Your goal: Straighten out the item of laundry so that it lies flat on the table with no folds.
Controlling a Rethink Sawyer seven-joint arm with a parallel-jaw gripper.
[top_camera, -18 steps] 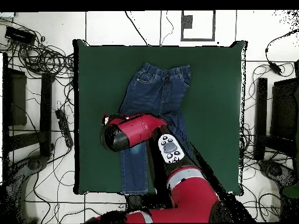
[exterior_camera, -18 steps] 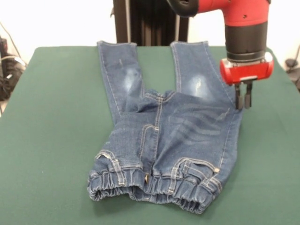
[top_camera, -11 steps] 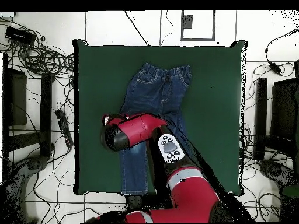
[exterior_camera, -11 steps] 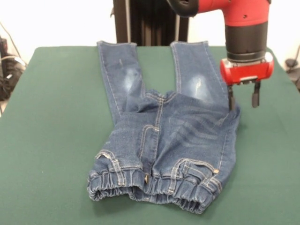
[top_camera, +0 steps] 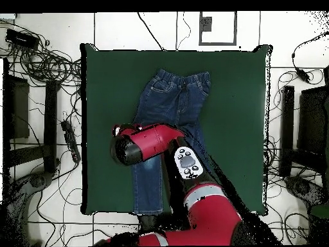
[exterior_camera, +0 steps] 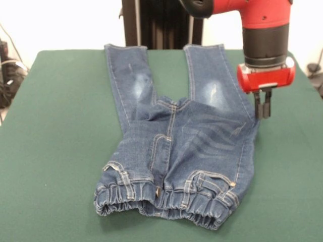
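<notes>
The small blue jeans point(exterior_camera: 179, 146) lie on the green table point(exterior_camera: 55, 146), waistband point(exterior_camera: 166, 199) bunched at the near edge in the front view, both legs running away toward the far side. The seat is rumpled, with a fold where the left-hand leg meets the crotch and diagonal creases across the right hip. Faded patches show on both thighs. My gripper point(exterior_camera: 262, 107) hangs at the right-hand side seam of the jeans, just above where hip meets thigh, fingers drawn together with barely a sliver between them. Their tips sit right at the denim's edge; whether any cloth is pinched, I cannot tell. From overhead, my red arm point(top_camera: 151, 143) covers the middle of the jeans point(top_camera: 177, 96), the waistband pointing away from my base.
</notes>
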